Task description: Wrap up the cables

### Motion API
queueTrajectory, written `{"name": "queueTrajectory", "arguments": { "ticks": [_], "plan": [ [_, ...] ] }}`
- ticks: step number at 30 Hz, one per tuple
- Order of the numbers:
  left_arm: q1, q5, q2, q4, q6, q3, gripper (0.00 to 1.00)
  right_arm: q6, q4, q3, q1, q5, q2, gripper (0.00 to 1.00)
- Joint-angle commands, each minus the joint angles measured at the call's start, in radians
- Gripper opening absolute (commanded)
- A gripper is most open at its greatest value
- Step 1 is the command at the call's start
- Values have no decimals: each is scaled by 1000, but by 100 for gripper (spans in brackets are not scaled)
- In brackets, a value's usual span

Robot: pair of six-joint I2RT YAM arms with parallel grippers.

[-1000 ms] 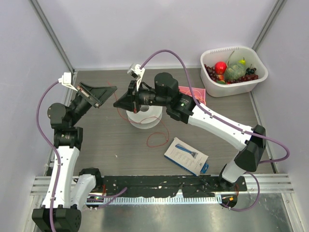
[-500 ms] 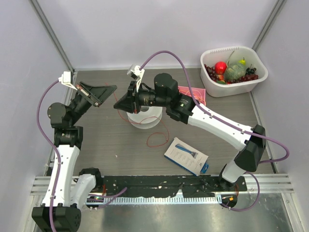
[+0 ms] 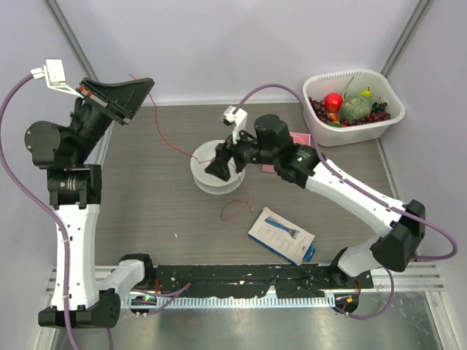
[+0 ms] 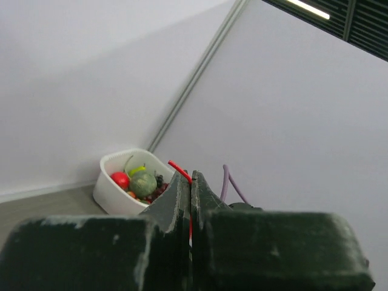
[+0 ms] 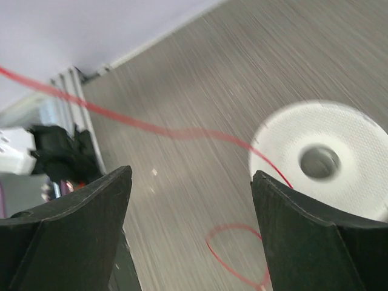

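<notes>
The cable is a hair-thin red wire (image 3: 169, 140) running from a white spool (image 3: 211, 181) on the table up to my left gripper (image 3: 148, 82), with a loose loop (image 3: 233, 211) lying in front of the spool. High at the back left, the left gripper is shut on the wire. In the left wrist view the wire's red end (image 4: 177, 168) sticks out above the closed left gripper (image 4: 191, 174). My right gripper (image 3: 219, 163) hovers over the spool's right side, open and empty. In the right wrist view the wire (image 5: 139, 125) and spool (image 5: 357, 139) lie beyond the right gripper (image 5: 191, 173).
A white tub (image 3: 387, 124) of fruit stands at the back right, also in the left wrist view (image 4: 109, 194). A blue-and-white packet (image 3: 281, 235) lies front right of the spool. A pink sheet (image 3: 299, 140) sits behind the right arm. A black rail (image 3: 241, 281) runs along the near edge.
My left arm has risen up and back to the left with the wire, drawing it out from the spool. My right gripper has opened, let the wire go and shifted right.
</notes>
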Motion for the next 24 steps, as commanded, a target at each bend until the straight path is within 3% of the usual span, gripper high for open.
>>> {"name": "queueTrajectory", "arguments": {
  "ticks": [1, 6, 9, 14, 24],
  "plan": [
    [-3, -69, 28, -94, 109, 56, 0, -179, -188, -84, -90, 26, -114, 83],
    [-3, -70, 4, -79, 95, -16, 0, -287, -285, -222, -150, 67, -168, 72],
    [-3, -95, -7, -85, 127, -36, 0, -305, -299, -293, -195, 8, -190, 60],
    [-3, -89, 12, -105, 143, -16, 0, -372, -350, -332, -279, -104, -203, 55],
    [-3, -89, 42, -94, 141, 9, 0, -376, -422, -318, -354, -232, 4, 30]
  ]
}}
